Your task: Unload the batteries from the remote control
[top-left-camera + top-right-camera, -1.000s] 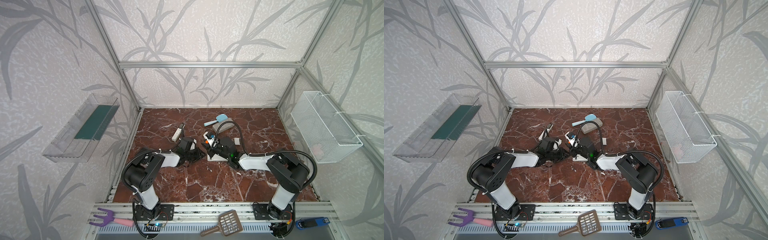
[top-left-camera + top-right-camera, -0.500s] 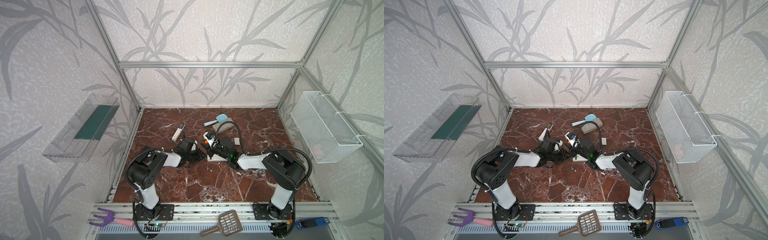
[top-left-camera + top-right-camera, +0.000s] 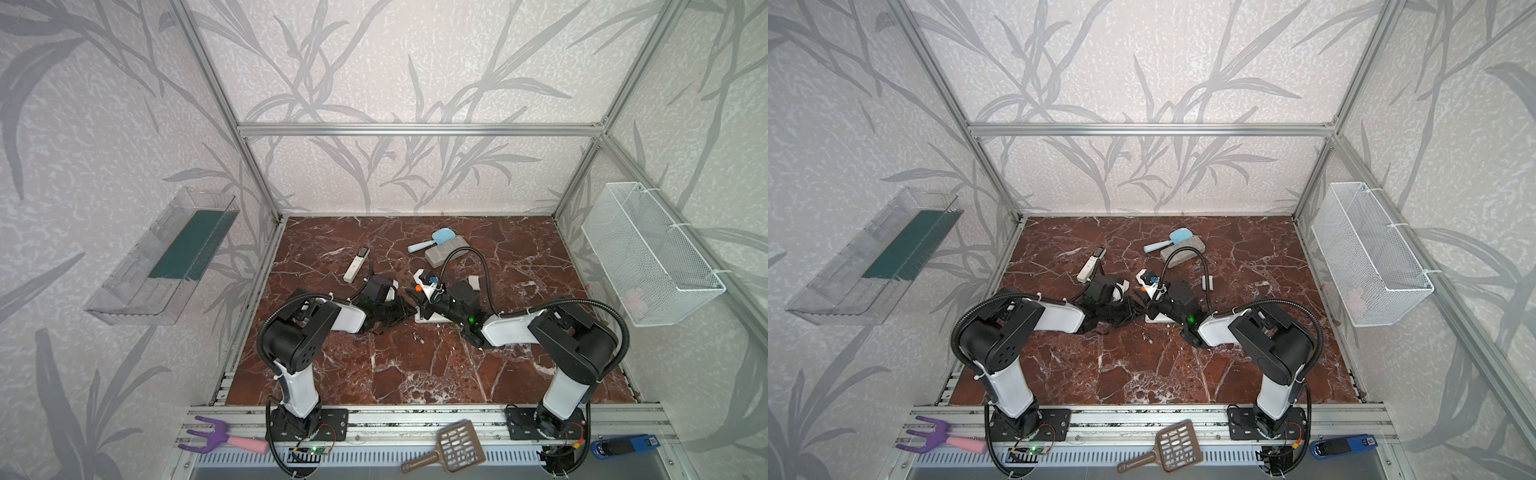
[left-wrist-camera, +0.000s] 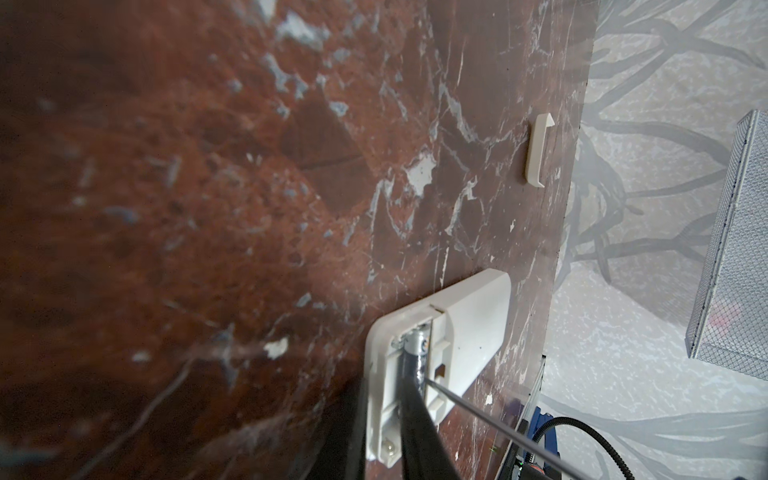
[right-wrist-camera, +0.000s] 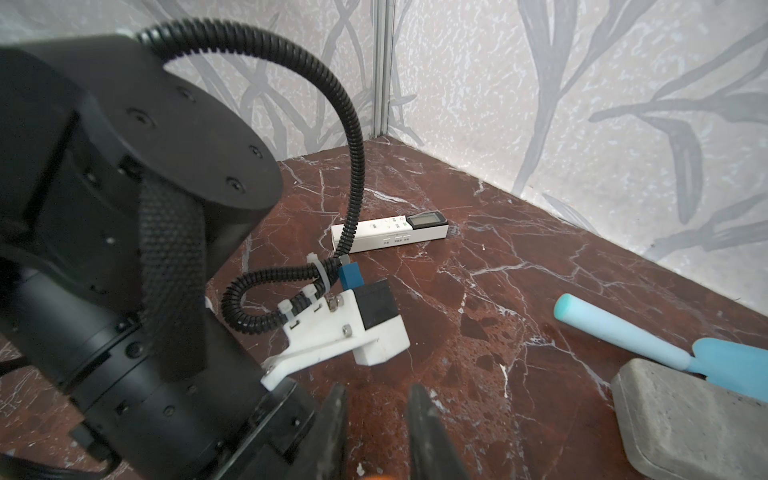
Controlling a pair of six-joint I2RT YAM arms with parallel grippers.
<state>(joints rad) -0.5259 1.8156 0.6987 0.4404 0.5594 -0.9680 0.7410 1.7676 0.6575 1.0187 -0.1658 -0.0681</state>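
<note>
Red marble tabletop [image 3: 415,374]: left claw [image 4: 384,386] straddles the remote [image 4: 469,328], grip unclear; right claw [image 5: 378,392] pinches the screwdriver [image 4: 478,411], tip at the battery [image 4: 415,353].

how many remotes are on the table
2. The slim remote lies buttons up toward the back left of the table. The open remote lies face down in the middle, its back opened. None seems hidden.

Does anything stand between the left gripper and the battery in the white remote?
Nothing visible. The remote is open, its cover lies apart on the table, and a left gripper finger lies over the battery. The screwdriver shaft reaches in at its side, not across.
</note>
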